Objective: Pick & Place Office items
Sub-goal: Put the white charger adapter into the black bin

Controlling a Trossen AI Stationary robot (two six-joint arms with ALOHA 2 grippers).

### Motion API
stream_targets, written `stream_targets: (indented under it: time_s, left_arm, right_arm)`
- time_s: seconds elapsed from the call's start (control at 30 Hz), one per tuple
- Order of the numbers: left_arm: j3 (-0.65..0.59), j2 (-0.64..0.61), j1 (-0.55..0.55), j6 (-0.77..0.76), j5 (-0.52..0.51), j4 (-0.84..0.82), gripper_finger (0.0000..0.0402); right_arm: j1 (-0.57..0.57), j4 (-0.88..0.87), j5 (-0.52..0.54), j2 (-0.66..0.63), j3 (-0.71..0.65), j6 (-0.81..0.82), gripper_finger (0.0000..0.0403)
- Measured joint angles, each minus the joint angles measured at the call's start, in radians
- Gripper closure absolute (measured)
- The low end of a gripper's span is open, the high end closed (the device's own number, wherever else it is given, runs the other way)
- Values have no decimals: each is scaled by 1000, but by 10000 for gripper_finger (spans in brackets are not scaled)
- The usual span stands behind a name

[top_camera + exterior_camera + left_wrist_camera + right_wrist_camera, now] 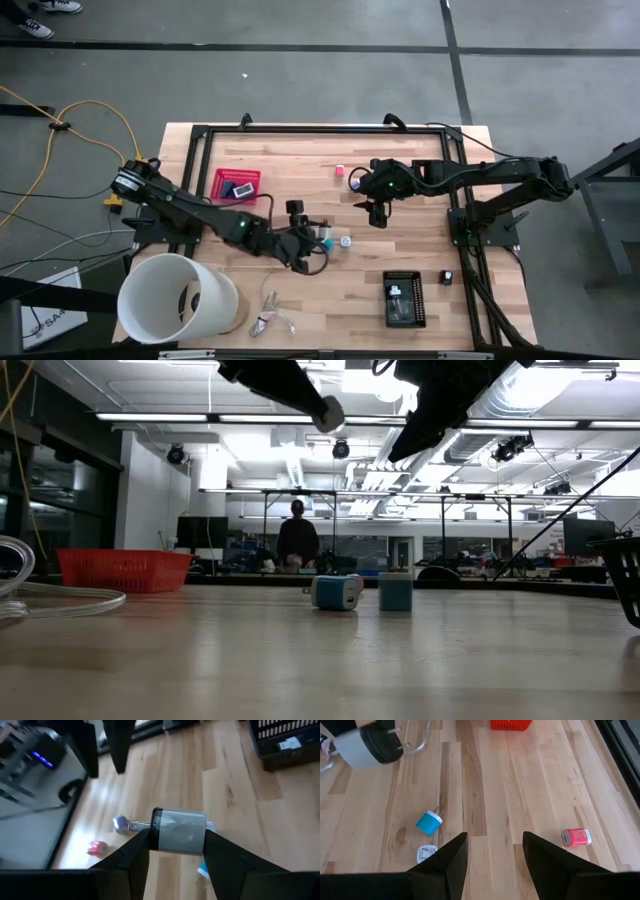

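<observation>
Pale butcher-block wooden table, framed by black rails, bearing small office items. Left gripper — over the table's middle, its two dark fingers closed on a white, rounded plug-type charger block with a black end, held clear of the wood; the same block shows at the arm's tip in the low view. Right gripper — raised above the table's centre-right, fingers parted with bare wood between them, holding nothing. On the table near the left gripper: a teal plug block with metal prongs and, just beside it, a white flat-faced plug block; both stand side by side in the low view, the white one right of the teal one. A pink plug block lies apart from them, toward the far edge. A small black block sits near the right rail. Red mesh plastic basket, far left, contains a dark item with a pale face. Black mesh tray, near edge, contains small pale and dark pieces too small to tell apart. Large white tub lies at the near left corner; clear looped tubing just beside it. A person stands in the room beyond the table.
</observation>
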Motion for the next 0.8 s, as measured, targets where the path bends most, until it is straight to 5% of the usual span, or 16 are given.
stream_targets:
  time_s: [0.8]
  left_arm:
    - [0, 0, -2, 230, -112, 100, 244]
  right_arm:
    - [0, 6, 0, 0, 0, 0, 227]
